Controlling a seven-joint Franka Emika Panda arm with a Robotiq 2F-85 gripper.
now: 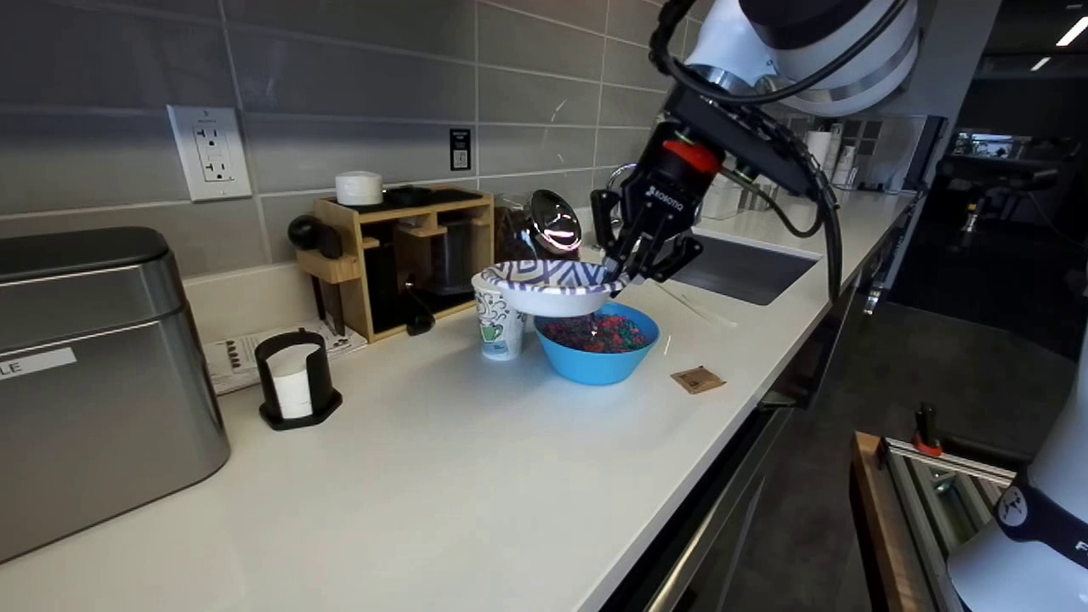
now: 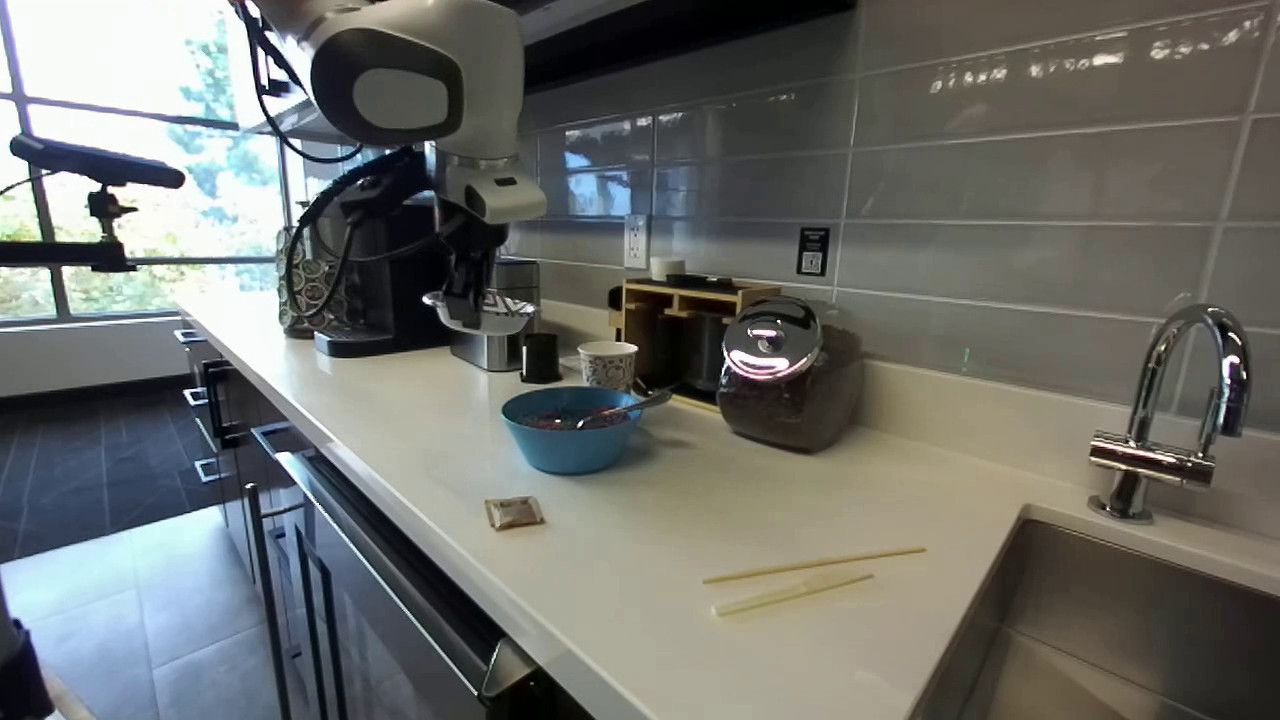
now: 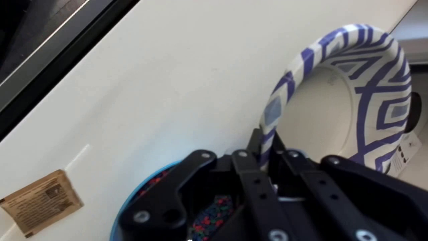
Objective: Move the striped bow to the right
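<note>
Visibly, ROBOTIQ-marked jaws pinch striped bowl aloft.

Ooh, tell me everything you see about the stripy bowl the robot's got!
The striped bowl is wide, shallow and white, with bluish-purple stripes and diamond-like shapes on its rim and sloping inner wall, around a mostly plain white bottom. It looks like paper. The end effector pinches one edge of its rim, holding it in the air above the counter, open side up.

The gripper reads "ROBOTIQ" — the metal bin's label a cut-off "LE", the arm's dark band a cut-off "F".
</note>
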